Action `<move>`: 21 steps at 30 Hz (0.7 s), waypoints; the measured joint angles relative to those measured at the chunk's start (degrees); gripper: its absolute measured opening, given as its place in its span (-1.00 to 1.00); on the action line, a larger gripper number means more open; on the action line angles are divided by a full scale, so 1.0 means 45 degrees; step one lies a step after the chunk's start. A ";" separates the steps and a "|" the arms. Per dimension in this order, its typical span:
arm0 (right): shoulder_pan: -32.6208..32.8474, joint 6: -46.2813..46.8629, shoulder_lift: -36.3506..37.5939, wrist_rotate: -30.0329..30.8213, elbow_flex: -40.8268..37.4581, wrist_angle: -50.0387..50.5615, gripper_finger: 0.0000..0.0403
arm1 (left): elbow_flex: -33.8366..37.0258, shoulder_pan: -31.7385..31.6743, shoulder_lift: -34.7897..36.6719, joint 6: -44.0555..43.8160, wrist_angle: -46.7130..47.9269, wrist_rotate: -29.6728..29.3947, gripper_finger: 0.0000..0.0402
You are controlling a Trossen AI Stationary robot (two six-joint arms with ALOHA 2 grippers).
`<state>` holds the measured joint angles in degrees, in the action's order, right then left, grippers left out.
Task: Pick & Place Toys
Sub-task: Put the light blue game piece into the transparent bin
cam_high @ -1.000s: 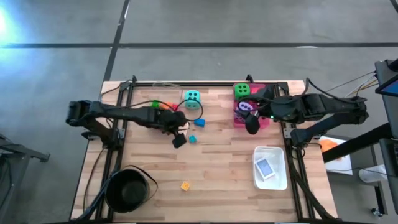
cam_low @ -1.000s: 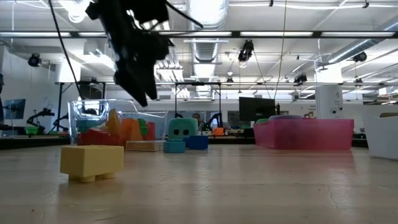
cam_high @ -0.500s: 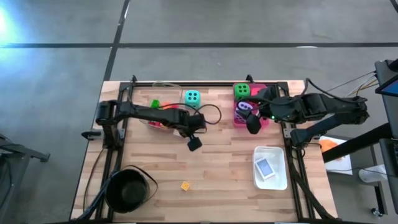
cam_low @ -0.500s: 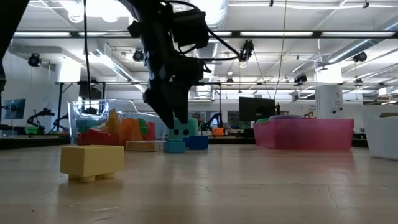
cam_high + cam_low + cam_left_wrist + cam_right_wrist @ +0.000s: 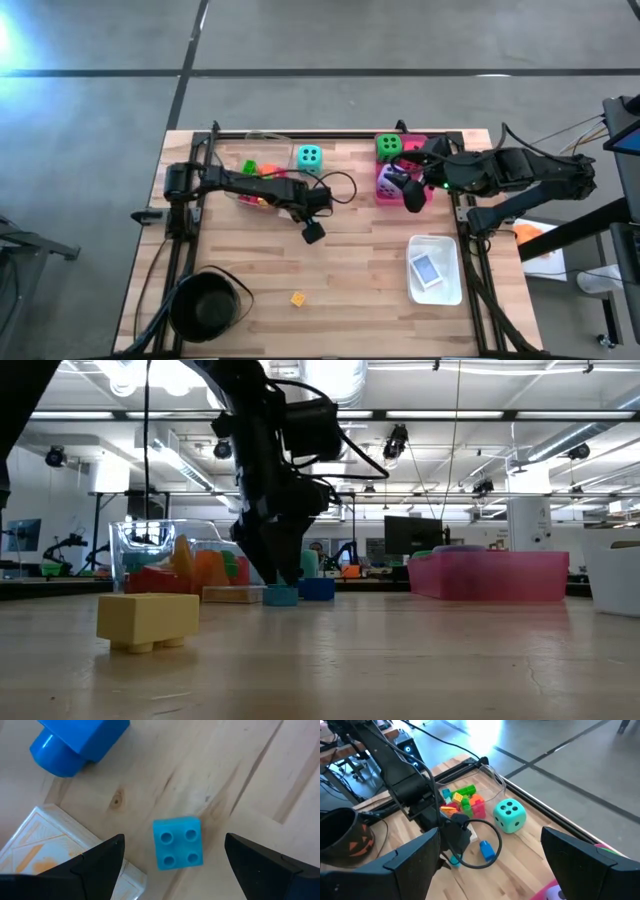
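From above, the left gripper (image 5: 313,231) reaches out mid-table, in front of the teal die (image 5: 309,157); the right gripper (image 5: 411,196) hangs over the pink tray (image 5: 381,190). Wrist views — left fingers spread, straddling a light-blue block (image 5: 177,843); right fingers likewise parted, empty.

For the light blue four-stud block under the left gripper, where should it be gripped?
Probably from straight above, closing on two opposite flat side walls of the light blue block. It lies studs up on the bare table, centred between the open left gripper fingers.
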<state>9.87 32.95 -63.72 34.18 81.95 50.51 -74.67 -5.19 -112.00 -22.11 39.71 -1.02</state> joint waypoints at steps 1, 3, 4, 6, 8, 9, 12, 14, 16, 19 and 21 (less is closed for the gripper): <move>0.0000 0.0001 -0.0010 -0.0002 0.0000 0.0008 0.69 | 0.0000 -0.0004 -0.0075 0.0000 -0.0010 -0.0014 0.73; 0.0000 0.0005 -0.0015 0.0000 0.0000 0.0002 0.69 | 0.0000 -0.0010 -0.0270 -0.0034 -0.0037 -0.0044 0.73; 0.0000 -0.0010 -0.0015 0.0003 0.0000 -0.0014 0.69 | 0.0000 -0.0010 -0.0395 -0.0039 -0.0048 -0.0054 0.73; -0.0005 -0.0024 -0.0015 0.0005 0.0000 -0.0028 0.69 | -0.0005 -0.0010 -0.0589 -0.0047 -0.0113 -0.0051 0.73; -0.0005 -0.0024 -0.0015 0.0057 0.0000 -0.0032 0.69 | -0.0005 -0.0010 -0.0641 -0.0087 -0.0107 -0.0049 0.73; -0.0005 -0.0024 -0.0015 0.0071 0.0000 -0.0035 0.69 | -0.0009 -0.0010 -0.0667 -0.0087 -0.0107 -0.0053 0.73; -0.0005 -0.0024 -0.0015 0.0076 0.0000 -0.0049 0.69 | -0.0015 -0.0010 -0.0671 -0.0087 -0.0107 -0.0054 0.68; -0.0005 -0.0024 -0.0015 0.0076 0.0000 -0.0060 0.69 | -0.0015 -0.0010 -0.0671 -0.0084 -0.0101 -0.0063 0.60; -0.0005 -0.0023 -0.0015 0.0081 0.0000 -0.0064 0.69 | -0.0015 -0.0010 -0.0675 -0.0087 -0.0076 -0.0059 0.46; -0.0005 -0.0019 -0.0015 0.0086 0.0000 -0.0064 0.69 | -0.0010 -0.0024 -0.0680 -0.0083 -0.0068 0.0091 0.22; -0.0005 -0.0019 -0.0015 0.0091 0.0000 -0.0064 0.69 | -0.0010 -0.0034 -0.0680 -0.0092 -0.0092 0.0321 0.06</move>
<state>9.85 32.86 -63.79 34.59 81.95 50.22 -74.72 -5.34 -115.07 -22.52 39.29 0.43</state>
